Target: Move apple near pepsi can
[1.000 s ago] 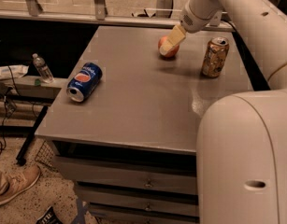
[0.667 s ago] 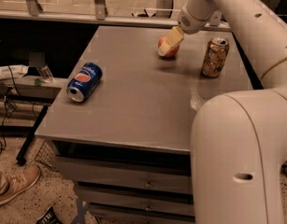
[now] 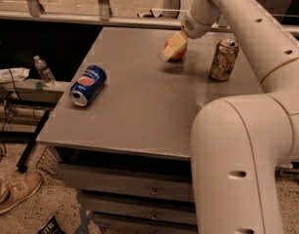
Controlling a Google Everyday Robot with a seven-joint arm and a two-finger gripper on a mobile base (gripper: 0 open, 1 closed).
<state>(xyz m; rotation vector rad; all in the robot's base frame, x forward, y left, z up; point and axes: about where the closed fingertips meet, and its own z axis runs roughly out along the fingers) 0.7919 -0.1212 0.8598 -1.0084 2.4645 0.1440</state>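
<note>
- Gripper [image 3: 171, 51] is located over the far part of the table [image 3: 149, 111], right of the table's centre, close to the apple [image 3: 179, 54].
- Gripper state: open, the apple is not clamped.
- Apple is located at the far part of the table, partly covered on its left by the pale gripper; a shadow is cast on the table just in front of it.
- Pepsi can [image 3: 88, 85] is laid on its side near the table's left edge, silver end turned toward the table's front-left corner, well apart from the apple.
- Gold can [image 3: 224, 59] is set upright at the table's far right, near the apple.
- Arm [image 3: 246, 130] is extended along the table's right side.
- Water bottle [image 3: 44, 71] is placed upright on a lower ledge left of the table.
</note>
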